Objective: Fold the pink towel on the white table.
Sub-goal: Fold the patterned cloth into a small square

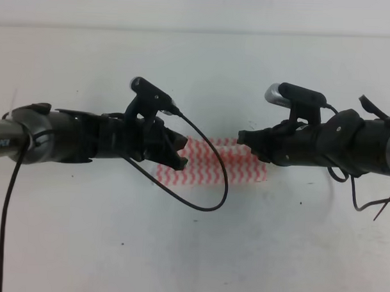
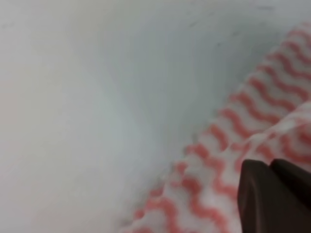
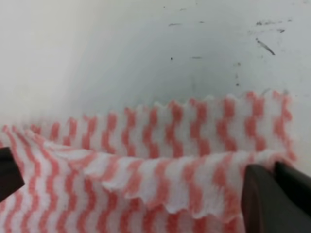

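Note:
The pink towel (image 1: 213, 166) lies in the middle of the white table (image 1: 191, 248), a small rectangle with zigzag stripes. My left gripper (image 1: 182, 152) hovers over its left end, jaws apart and empty. In the left wrist view, one of its fingers (image 2: 272, 204) shows above the towel (image 2: 218, 160). At the towel's right end is my right gripper (image 1: 249, 146), open. The right wrist view shows its fingers (image 3: 274, 199) spread wide either side of the towel (image 3: 170, 145), whose upper layer lies doubled over with a loose, slightly raised edge.
A black cable (image 1: 212, 198) loops from the left arm down across the towel's front edge. More cables (image 1: 366, 197) hang by the right arm. Dark scuffs (image 3: 265, 46) mark the table beyond the towel.

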